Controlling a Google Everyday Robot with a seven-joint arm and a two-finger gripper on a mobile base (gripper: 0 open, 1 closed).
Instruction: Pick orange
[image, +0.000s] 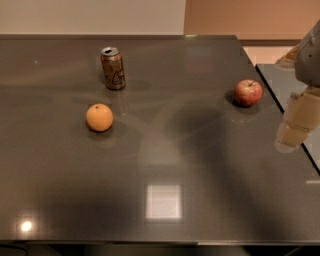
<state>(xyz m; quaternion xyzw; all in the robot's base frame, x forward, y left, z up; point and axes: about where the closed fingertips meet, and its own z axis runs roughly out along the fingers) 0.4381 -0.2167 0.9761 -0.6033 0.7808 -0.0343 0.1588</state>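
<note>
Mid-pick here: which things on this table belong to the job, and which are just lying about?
Belongs to the job:
- orange, left of centre
- gripper, at the right edge of the view, well apart from the orange

Just lying about:
- brown can, upright behind the orange
- red apple, on the right

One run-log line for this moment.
stage: pre-grasp | orange: ungrasped, near can | end effector: right edge, right of apple, far from orange

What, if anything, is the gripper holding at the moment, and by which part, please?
Nothing is held: the gripper hangs at the right edge of the table, while the orange rests on the table, well apart from it.
</note>
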